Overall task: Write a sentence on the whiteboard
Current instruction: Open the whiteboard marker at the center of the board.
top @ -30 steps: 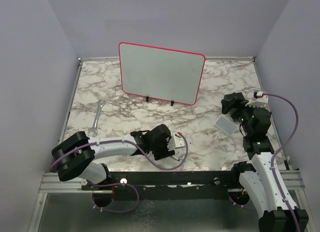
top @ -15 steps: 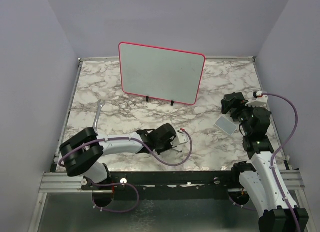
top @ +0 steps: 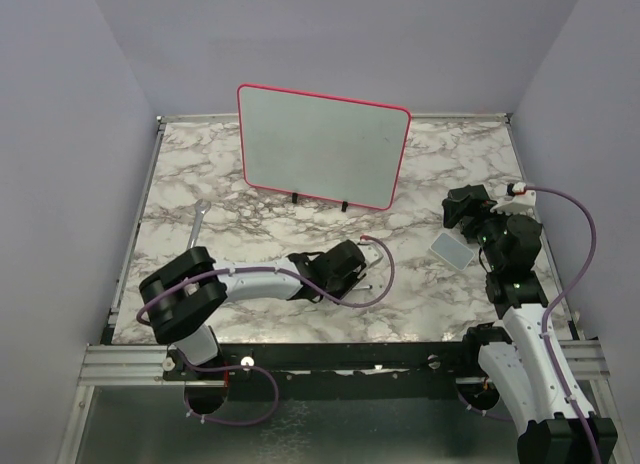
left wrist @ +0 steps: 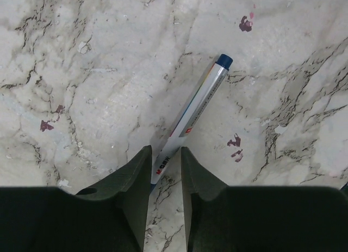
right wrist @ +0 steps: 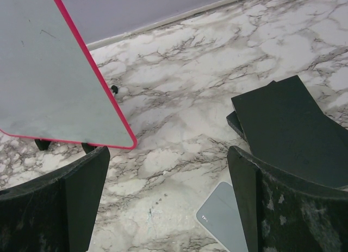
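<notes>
My left pincer is slightly open around the marker pen. In the left wrist view its two dark fingers stand a little apart over the near end of the barrel, with a gap showing between the pads. The pen is silver-white with red and blue printing and a dark blue tip. It lies flat on the marbled table, angled away from the pincer toward the upper right of that view, its blue tip farthest from the fingers.

From overhead, my left arm reaches low across the near part of the table, and the pincer sits near the middle, well in front of the whiteboard. The whiteboard stands upright at the far middle of the table on two small black feet. It is a large white rectangle with rounded corners and a thin pink-red frame, and it faces the arms.

My right pincer is released, its fingers spread wide with nothing between them. It hovers over the right side of the table. Its wrist view looks past the whiteboard's lower right corner, and a small grey pad lies on the marble just below and ahead of the fingers.

A metal wrench lies on the left side of the table, well apart from both pincers.
</notes>
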